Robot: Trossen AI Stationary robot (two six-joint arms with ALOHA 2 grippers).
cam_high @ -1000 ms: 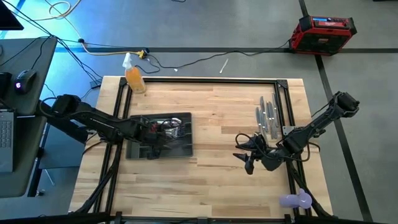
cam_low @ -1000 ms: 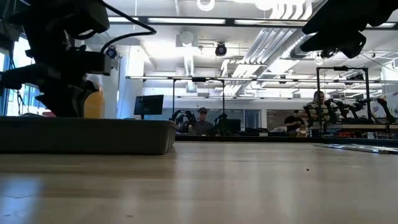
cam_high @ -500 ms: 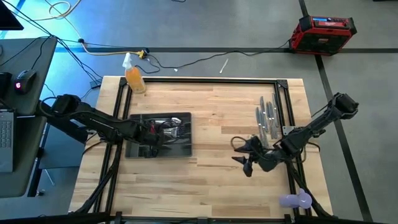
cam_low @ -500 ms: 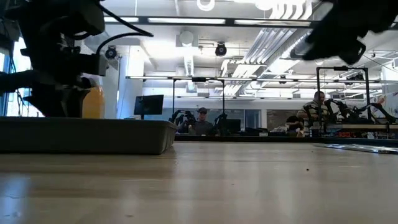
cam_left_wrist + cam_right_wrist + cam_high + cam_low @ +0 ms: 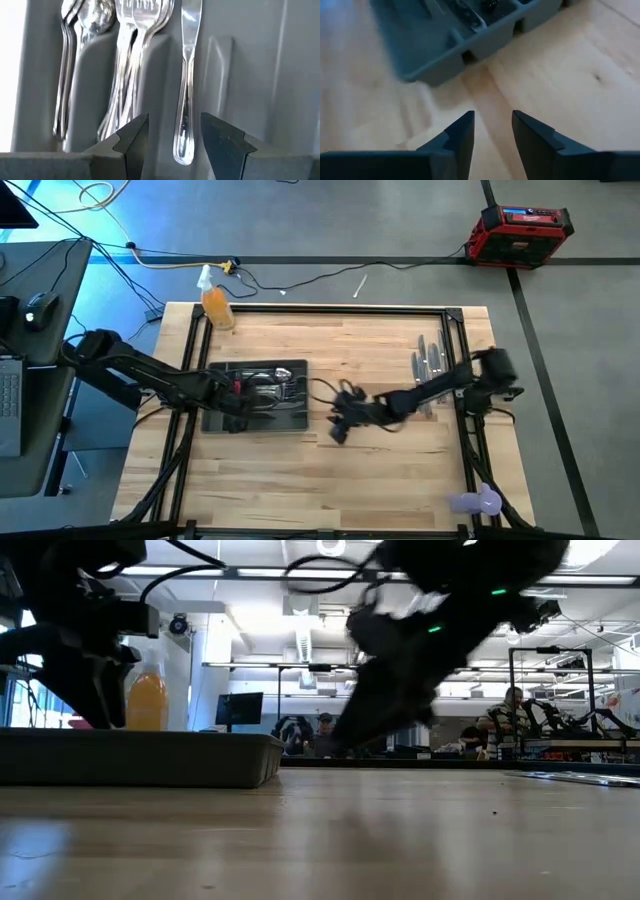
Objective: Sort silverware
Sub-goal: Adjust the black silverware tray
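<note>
The left end effector (image 5: 170, 142) hovers over the dark grey compartmented plastic tray (image 5: 292, 418) at centre-left of the high view, fingers parted and empty above a shiny silver knife (image 5: 186, 85) (forks and spoons fill adjacent compartments). The right end effector (image 5: 338, 425) sits mid-frame, just right of the tray, fingers apart, holding nothing. Unsorted silver cutlery (image 5: 430, 368) lies on the wooden table (image 5: 380, 470) at centre-right.

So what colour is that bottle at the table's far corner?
The bottle is orange with a white top, clearest in the high view.
</note>
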